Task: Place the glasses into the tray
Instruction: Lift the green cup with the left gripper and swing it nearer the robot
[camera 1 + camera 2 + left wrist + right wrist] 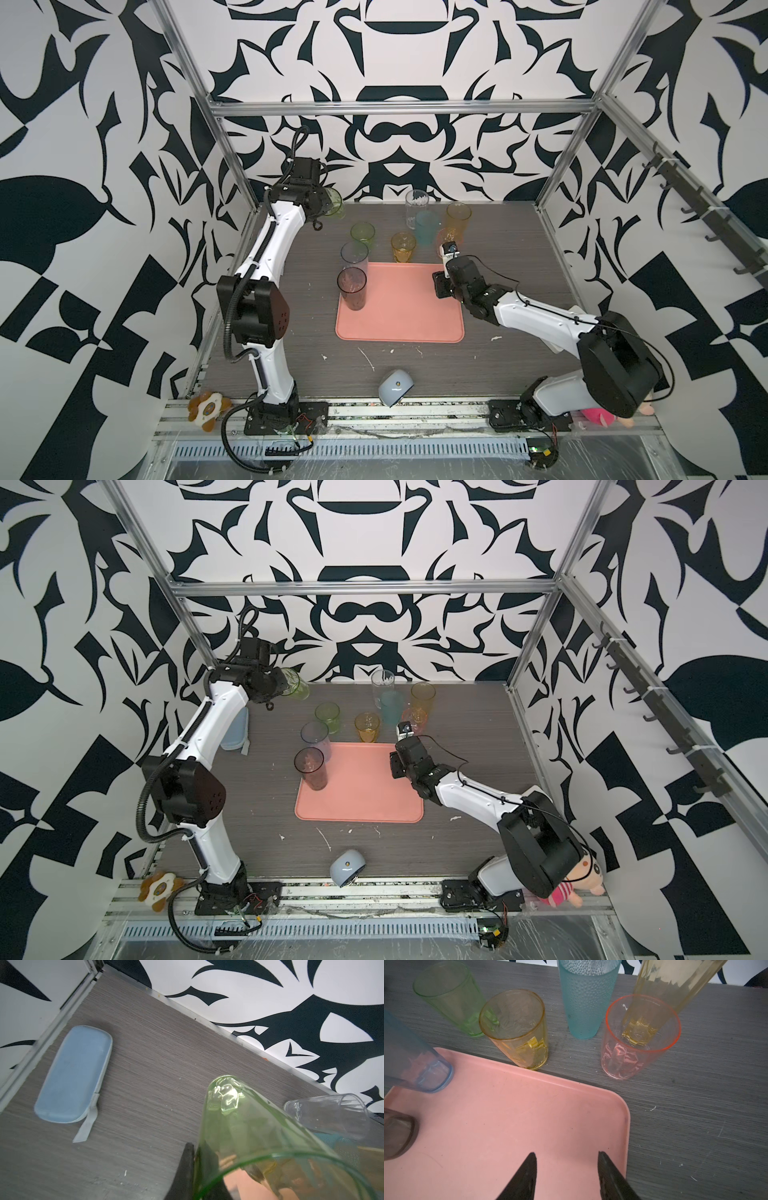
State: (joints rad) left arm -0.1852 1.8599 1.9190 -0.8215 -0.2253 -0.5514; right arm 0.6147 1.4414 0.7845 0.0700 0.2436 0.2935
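My left gripper (195, 1149) is shut on the wall of a green glass (249, 1126), held tilted above the table's back left corner (332, 203). The salmon-pink tray (399, 324) lies mid-table. A grey glass (352, 289) and a blue glass (354, 257) stand on its left side. My right gripper (566, 1154) hangs open and empty over the tray's far right corner (612, 1105). Behind the tray stand a short green glass (363, 237), a short amber one (403, 247), a teal one (426, 226), a tall clear one (417, 208), a tall amber one (457, 218) and a pink one (639, 1043).
A pale-blue oblong case (72, 1076) lies by the left wall under the left arm. A pale-blue mouse-like object (395, 387) sits at the front edge. Plush toys (205, 409) lie on the front rail. Metal frame posts (232, 166) bound the table.
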